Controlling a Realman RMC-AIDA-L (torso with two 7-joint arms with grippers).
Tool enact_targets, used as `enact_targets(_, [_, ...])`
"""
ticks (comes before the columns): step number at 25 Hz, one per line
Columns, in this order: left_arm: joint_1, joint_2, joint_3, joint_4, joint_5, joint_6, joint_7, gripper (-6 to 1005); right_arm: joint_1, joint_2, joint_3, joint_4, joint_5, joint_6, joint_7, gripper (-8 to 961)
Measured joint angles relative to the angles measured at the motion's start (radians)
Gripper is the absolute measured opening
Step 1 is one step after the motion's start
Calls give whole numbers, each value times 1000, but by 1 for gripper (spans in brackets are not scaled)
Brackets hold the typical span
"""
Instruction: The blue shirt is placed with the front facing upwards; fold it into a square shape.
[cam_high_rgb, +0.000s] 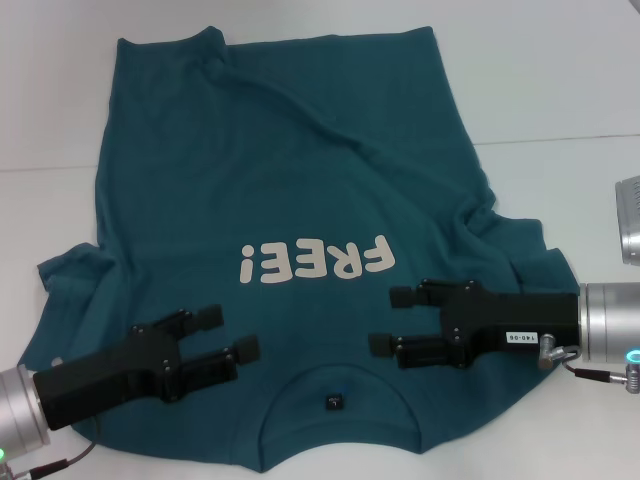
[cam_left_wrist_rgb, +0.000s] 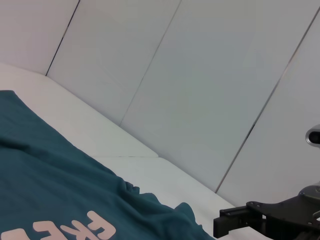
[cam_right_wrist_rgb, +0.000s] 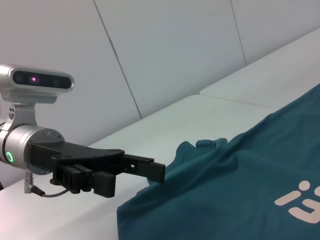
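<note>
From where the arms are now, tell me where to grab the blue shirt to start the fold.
Probably at the shoulders, either side of the collar. The blue shirt lies flat, front up, collar end nearest the robot. The left gripper and right gripper are both open above those shoulder areas, so come straight down and pinch the fabric there, then carry it toward the far hem.

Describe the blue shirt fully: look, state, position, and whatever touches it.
The dark teal-blue short-sleeved cotton-looking T-shirt lies spread front-up on the white table, collar nearest the robot, hem far. Its cream "FREE!" print reads upside down in the head view. A small dark label sits inside the round collar. Both sleeves are bunched and wrinkles cross the body. The open black left gripper and right gripper hover over its shoulders; contact is unclear.
</note>
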Motion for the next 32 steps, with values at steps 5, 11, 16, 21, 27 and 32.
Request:
enact_targets(5, [0, 0, -14, 1, -1, -10, -6, 908, 1, 0, 0, 0, 0, 0, 0, 916])
enact_targets(11, [9, 10, -122, 8, -2, -107, -103, 908, 1, 2, 0, 1, 0, 0, 0, 916])
enact_targets(16, [20, 19, -171, 47, -2, -180, -183, 908, 1, 8, 0, 1, 1, 0, 0, 916])
enact_targets(21, [15, 22, -176, 72, 1, -277, -214, 907, 9, 11, 0, 2, 2, 0, 8, 916])
enact_targets(27, [-11, 24, -155, 69, 8, -406, -203, 907, 15, 13, 0, 6, 4, 0, 18, 916])
enact_targets(32, [-26, 25, -120, 71, 9, -504, -199, 907, 16, 14, 1, 9, 8, 0, 18, 916])
